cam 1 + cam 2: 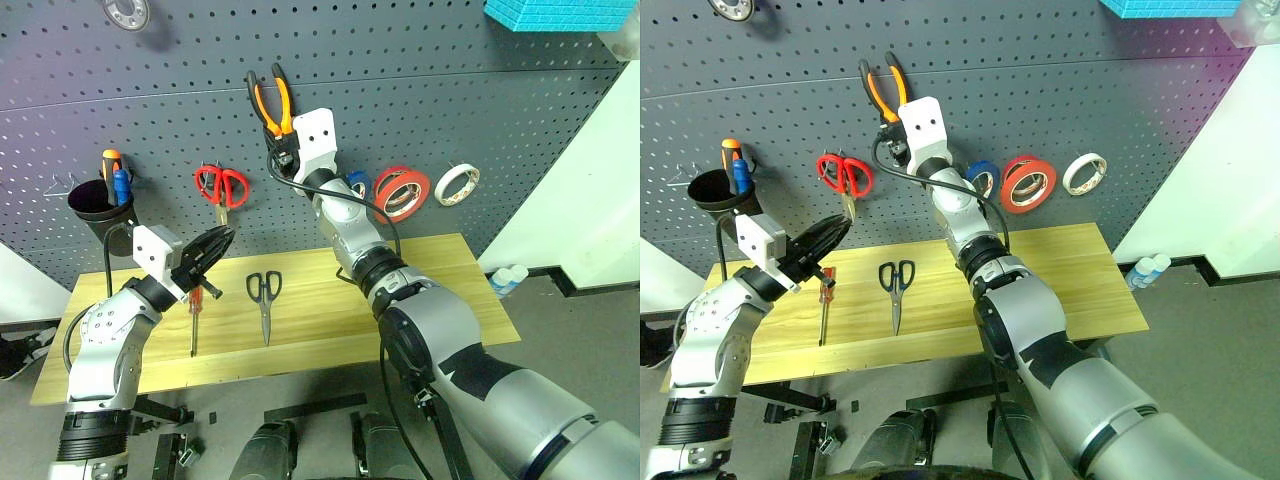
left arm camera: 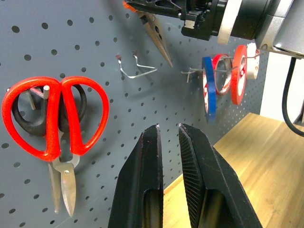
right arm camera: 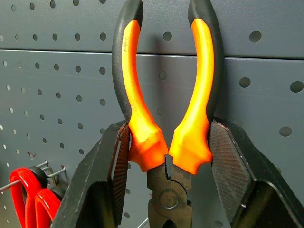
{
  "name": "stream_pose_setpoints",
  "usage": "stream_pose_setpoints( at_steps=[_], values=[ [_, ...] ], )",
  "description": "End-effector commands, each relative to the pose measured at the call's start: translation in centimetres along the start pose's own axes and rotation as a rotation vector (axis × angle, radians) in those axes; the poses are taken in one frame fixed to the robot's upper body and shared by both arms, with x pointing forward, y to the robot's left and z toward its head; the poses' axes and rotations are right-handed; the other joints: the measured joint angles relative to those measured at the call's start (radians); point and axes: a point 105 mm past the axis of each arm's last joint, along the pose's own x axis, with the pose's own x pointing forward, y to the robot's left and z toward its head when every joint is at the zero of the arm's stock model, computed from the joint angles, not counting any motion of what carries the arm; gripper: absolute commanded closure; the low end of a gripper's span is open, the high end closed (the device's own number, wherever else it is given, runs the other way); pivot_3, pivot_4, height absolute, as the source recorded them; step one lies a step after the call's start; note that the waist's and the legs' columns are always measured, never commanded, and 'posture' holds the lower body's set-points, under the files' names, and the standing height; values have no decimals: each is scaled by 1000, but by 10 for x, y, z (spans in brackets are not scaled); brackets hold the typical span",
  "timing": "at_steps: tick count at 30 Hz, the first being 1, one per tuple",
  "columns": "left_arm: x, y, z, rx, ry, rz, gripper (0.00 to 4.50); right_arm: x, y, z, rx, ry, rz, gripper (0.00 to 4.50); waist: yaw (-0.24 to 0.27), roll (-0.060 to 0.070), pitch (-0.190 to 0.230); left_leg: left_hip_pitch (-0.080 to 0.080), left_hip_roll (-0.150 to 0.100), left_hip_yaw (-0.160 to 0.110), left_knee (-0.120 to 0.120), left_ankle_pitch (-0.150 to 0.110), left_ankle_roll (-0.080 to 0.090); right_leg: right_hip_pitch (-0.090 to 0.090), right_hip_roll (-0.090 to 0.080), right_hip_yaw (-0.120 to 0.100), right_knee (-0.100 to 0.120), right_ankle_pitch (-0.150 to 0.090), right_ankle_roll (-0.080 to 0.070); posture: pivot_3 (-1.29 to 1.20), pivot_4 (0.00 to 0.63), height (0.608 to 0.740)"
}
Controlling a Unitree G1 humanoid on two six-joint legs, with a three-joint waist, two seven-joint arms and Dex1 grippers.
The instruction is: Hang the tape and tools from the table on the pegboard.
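The right gripper (image 3: 166,161) is raised against the pegboard (image 1: 450,100), its fingers clamped on the pliers (image 1: 273,100) just above the pivot, handles pointing up and the nose down. From the left wrist view the pliers hang just above an empty wire hook (image 2: 135,69), so they look close to being hung but are not yet on it; whether they touch the board I cannot tell.

The red-orange tape (image 1: 404,192) already hangs on a peg to the right of the pliers, with a thinner red ring and a blue ring (image 2: 209,88) beside it and a white roll (image 1: 457,184) further right. That part of the job looks finished.

Left of the pliers, red-handled scissors (image 1: 221,187) hang on the board, and further left a black cup (image 1: 97,205) holds a few handles.

Two tools are left on the counter (image 1: 450,270): the black-handled scissors (image 1: 264,295), below and slightly left of the pliers, and the red-handled screwdriver (image 1: 197,310), left of those scissors.

The left gripper (image 2: 168,156) hovers above the screwdriver, below the red-handled scissors, empty, its fingers nearly together.

My reading: tape done, pliers in hand, scissors and screwdriver to go.
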Motion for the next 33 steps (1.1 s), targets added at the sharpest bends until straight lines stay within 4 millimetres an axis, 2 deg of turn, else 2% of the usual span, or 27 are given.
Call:
stream_pose_setpoints(
  at_steps=[1, 13, 22, 33],
  values=[
    [1, 1, 13, 48, -33, -4, 3858, 8, 4, 25, -5, -82, 13, 2397, 0, 0, 0, 0, 0, 0, 0, 0, 0, 0, 0, 0, 0, 0, 0, 69, 72, 740],
    [1, 2, 12, 51, -33, 2, 3858, 8, 1, 32, -55, -118, -7, 2397, 0, 0, 0, 0, 0, 0, 0, 0, 0, 0, 0, 0, 0, 0, 0, 80, 68, 740],
    [1, 2, 12, 52, -33, 5, 3858, 5, 12, 42, -145, -202, 35, 2397, 0, 0, 0, 0, 0, 0, 0, 0, 0, 0, 0, 0, 0, 0, 0, 80, 68, 740],
    [2, 3, 12, 52, -34, 5, 3858, 5, 15, 46, -73, -230, 70, 2397, 0, 0, 0, 0, 0, 0, 0, 0, 0, 0, 0, 0, 0, 0, 0, 81, 65, 740]
  ],
)
